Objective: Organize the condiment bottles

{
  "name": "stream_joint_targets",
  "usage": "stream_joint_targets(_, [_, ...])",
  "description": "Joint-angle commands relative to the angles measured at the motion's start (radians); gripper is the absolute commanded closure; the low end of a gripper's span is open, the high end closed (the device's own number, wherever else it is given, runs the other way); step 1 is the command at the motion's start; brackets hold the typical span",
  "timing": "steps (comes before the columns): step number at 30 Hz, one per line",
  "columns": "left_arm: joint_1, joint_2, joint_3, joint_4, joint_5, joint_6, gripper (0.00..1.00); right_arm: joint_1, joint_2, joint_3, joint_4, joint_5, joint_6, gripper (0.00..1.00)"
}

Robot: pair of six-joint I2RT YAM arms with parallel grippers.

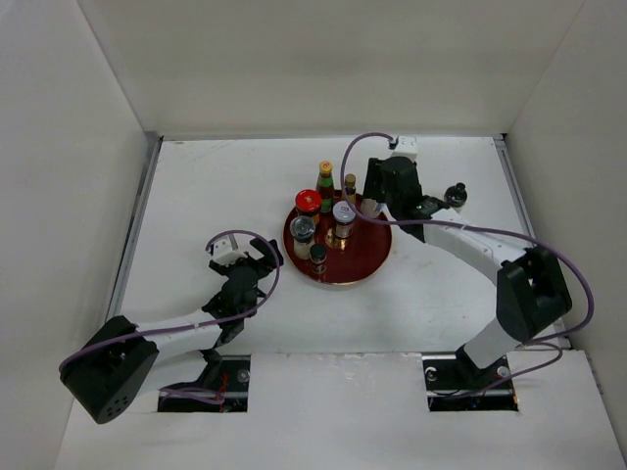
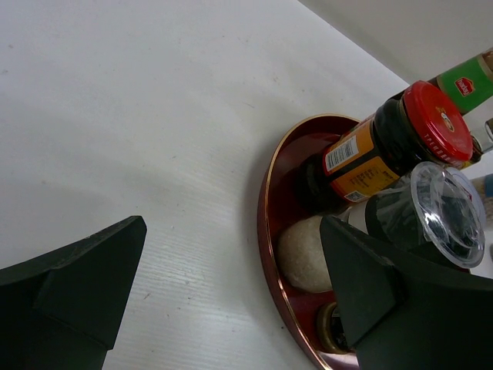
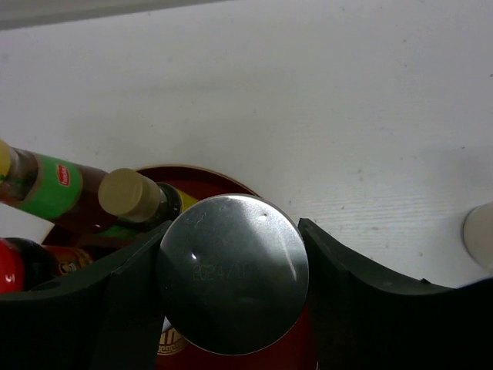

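Several condiment bottles stand on the round dark-red tray [image 1: 367, 262]: a green yellow-capped bottle [image 1: 325, 178], a small cream-capped bottle [image 1: 350, 183], a red-capped jar [image 1: 308, 202], a silver-lidded shaker [image 1: 342, 211], a clear-lidded shaker [image 1: 303, 228] and a dark black-capped bottle [image 1: 318, 257]. My right gripper [image 1: 374, 203] is shut on the cream silver-topped cylinder [image 3: 231, 274] over the tray's far right part [image 3: 208, 171]. My left gripper [image 1: 259, 258] is open and empty just left of the tray; its wrist view shows the tray rim [image 2: 268, 193], the red-capped jar [image 2: 431, 123] and the clear-lidded shaker [image 2: 447, 212].
One dark black-capped bottle [image 1: 456, 193] stands alone on the white table to the right of the tray. A pale round thing [image 3: 481, 235] shows at the right edge of the right wrist view. White walls enclose the table on three sides.
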Motion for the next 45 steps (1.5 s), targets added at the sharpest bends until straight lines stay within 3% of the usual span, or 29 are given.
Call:
stream_joint_targets(1, [0.001, -0.012, 0.04, 0.043, 0.013, -0.011, 0.0, 0.003, 0.021, 0.019, 0.108, 0.005, 0.028, 0.56])
stream_joint_targets(12, [-0.001, -0.012, 0.04, 0.043, 0.015, -0.012, 0.0, 0.034, 0.099, -0.019, 0.1, 0.016, 0.046, 0.48])
stream_joint_targets(18, [-0.001, -0.006, 0.04, 0.043, 0.015, -0.012, 0.0, 0.04, 0.015, -0.036, 0.091, 0.016, 0.055, 0.16])
stream_joint_targets(23, [0.002, -0.009, 0.039, 0.043, 0.019, -0.012, 0.0, 0.02, -0.129, -0.099, 0.072, 0.028, 0.066, 0.07])
stream_joint_targets(27, [-0.001, -0.021, 0.037, 0.043, 0.021, -0.014, 0.0, -0.081, -0.237, -0.183, 0.069, 0.075, 0.067, 0.01])
stream_joint_targets(33, [-0.001, -0.016, 0.042, 0.044, 0.033, -0.014, 0.0, -0.278, -0.21, -0.245, 0.026, 0.272, 0.045, 0.0])
stream_joint_targets(45, [-0.002, 0.005, 0.047, 0.044, 0.036, -0.015, 0.0, -0.433, 0.054, -0.147, 0.147, 0.05, 0.014, 0.0])
